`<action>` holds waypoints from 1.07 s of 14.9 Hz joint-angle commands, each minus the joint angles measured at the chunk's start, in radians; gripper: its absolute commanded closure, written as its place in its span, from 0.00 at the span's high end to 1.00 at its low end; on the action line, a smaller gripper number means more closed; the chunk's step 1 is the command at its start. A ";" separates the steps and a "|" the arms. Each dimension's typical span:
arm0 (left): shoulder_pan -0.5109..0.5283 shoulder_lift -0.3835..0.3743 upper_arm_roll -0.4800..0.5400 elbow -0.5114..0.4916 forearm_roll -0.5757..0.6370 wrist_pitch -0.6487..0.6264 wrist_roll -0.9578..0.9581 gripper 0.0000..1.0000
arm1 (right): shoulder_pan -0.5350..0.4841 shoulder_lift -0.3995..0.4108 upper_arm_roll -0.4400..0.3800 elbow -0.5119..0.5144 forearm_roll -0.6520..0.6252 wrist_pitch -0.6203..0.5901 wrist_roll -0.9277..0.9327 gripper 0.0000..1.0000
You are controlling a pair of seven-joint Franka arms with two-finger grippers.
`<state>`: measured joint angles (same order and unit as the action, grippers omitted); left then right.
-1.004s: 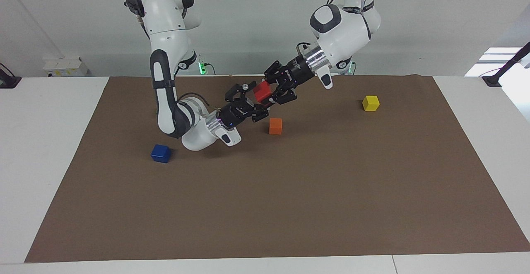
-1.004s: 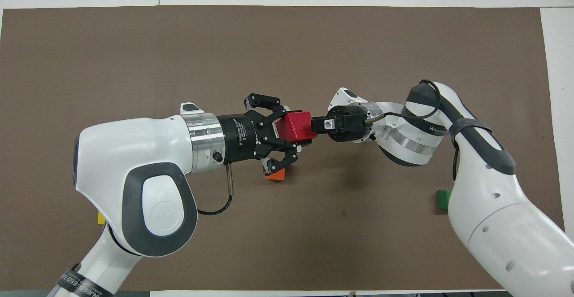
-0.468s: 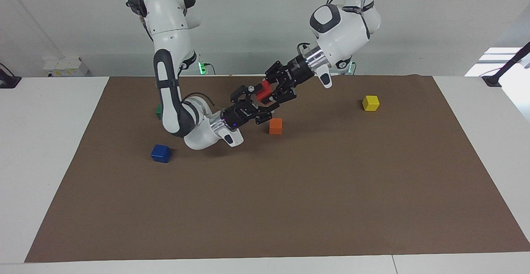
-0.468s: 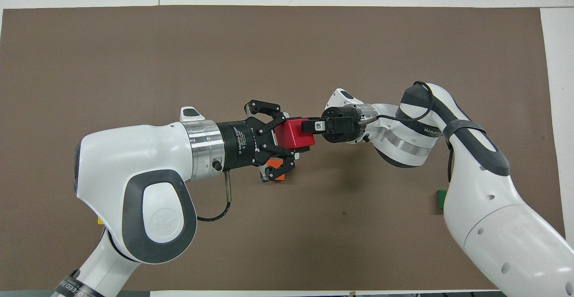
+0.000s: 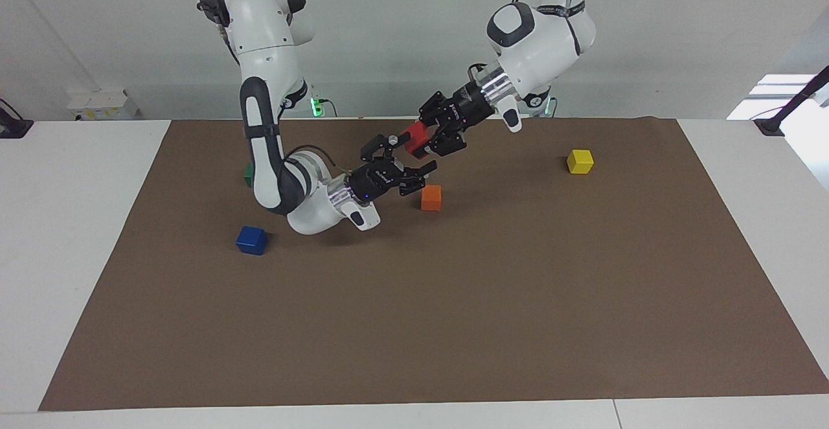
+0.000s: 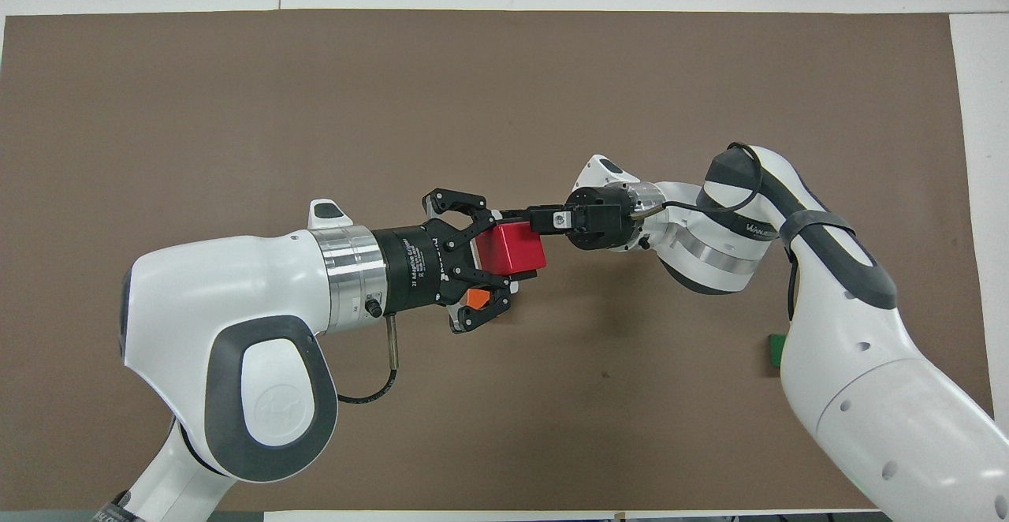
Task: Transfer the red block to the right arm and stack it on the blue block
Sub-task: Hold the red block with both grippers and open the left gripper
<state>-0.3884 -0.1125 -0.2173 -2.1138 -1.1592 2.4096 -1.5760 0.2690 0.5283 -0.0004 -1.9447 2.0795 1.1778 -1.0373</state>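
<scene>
red block (image 5: pixel 414 139) up in the air over the orange block (image 5: pixel 431 197) | left gripper (image 5: pixel 432 138) pinches it tight | right gripper (image 5: pixel 396 166) wide open, empty, just under and beside it | blue block (image 5: pixel 251 240) sits near the right arm (image 5: pixel 272 137)

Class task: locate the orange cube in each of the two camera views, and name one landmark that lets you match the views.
Facing view: the orange cube sits on the brown mat, below the right gripper.
Overhead view: the orange cube peeks out under the left gripper.
Shared landmark: the red block, held above it.
</scene>
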 commanded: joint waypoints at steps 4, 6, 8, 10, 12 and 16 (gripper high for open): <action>-0.010 -0.029 0.015 -0.025 -0.013 0.005 0.036 0.00 | -0.014 0.009 0.002 -0.005 -0.004 0.013 -0.029 1.00; -0.018 -0.026 0.013 -0.025 -0.013 0.038 0.039 0.00 | -0.014 0.004 -0.001 -0.003 -0.006 0.022 -0.029 1.00; -0.021 -0.023 0.012 -0.026 -0.013 0.066 0.039 0.00 | -0.017 -0.001 -0.001 -0.007 -0.024 0.040 -0.017 1.00; -0.021 -0.019 0.012 -0.023 -0.013 0.081 0.039 0.00 | -0.025 -0.007 -0.003 -0.023 -0.025 0.042 0.086 1.00; -0.021 -0.013 0.012 -0.018 -0.013 0.115 0.039 0.00 | -0.027 -0.008 -0.004 -0.031 -0.029 0.049 0.118 1.00; -0.055 0.000 0.010 -0.022 -0.013 0.163 0.040 0.00 | -0.024 -0.014 -0.003 -0.036 -0.030 0.065 0.164 1.00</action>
<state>-0.4054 -0.1115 -0.2187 -2.1160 -1.1592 2.5169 -1.5500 0.2544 0.5347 -0.0091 -1.9652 2.0721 1.2168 -0.8993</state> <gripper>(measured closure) 0.449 0.000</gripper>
